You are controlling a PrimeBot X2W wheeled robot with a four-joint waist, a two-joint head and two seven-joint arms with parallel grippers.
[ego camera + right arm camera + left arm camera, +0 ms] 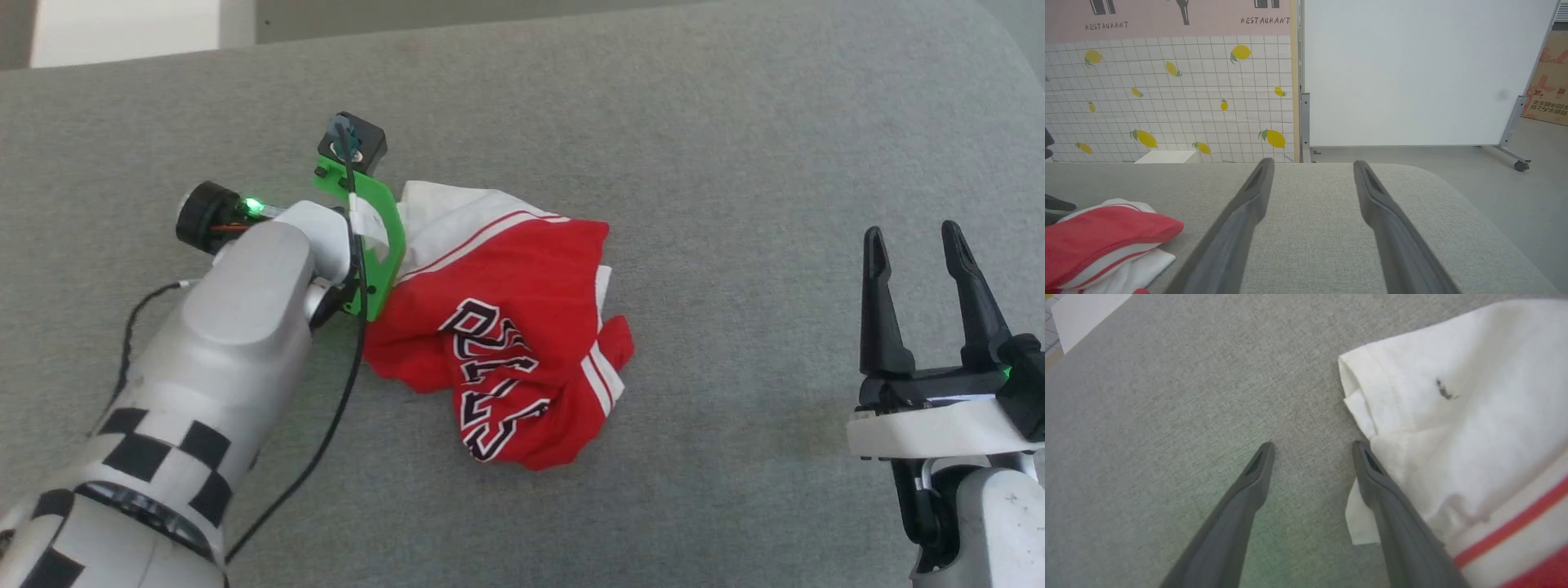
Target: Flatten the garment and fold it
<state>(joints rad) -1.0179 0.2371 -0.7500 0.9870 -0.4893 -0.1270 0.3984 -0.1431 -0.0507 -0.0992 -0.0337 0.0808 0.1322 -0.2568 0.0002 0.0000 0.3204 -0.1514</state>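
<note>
A red garment (pixel 506 327) lies crumpled in a heap near the middle of a grey, fabric-covered worktop (pixel 735 122). It is bunched and folded over itself. Black, white-outlined lettering (pixel 490 367) is creased across the top of the heap, and red-and-white striped trim shows along its upper and lower right edges. A white sleeve (pixel 1453 416) pokes out at the heap's far left corner.

Your left arm comes in from the lower left of the head view. Its wrist, which carries a green bracket (pixel 380 245), is above the garment's left edge. In the left wrist view, your left hand (pixel 1313 446) points down at the worktop with its two dark fingers spread wide. One finger (pixel 1392 514) lies right at the sleeve's hem and crosses a corner of the white cloth; whether it touches the cloth cannot be told. The other finger is over bare grey fabric.

Your right hand (pixel 912 230) is well apart from the garment, at the right side of the worktop. Its fingers are spread and point away from the robot. Its wrist view looks across the worktop's rounded far corner to a white board on wheels (pixel 1412 73), a tiled wall printed with lemons (pixel 1167 94) and a cardboard box (pixel 1549 81). The garment sits at that view's lower left.
</note>
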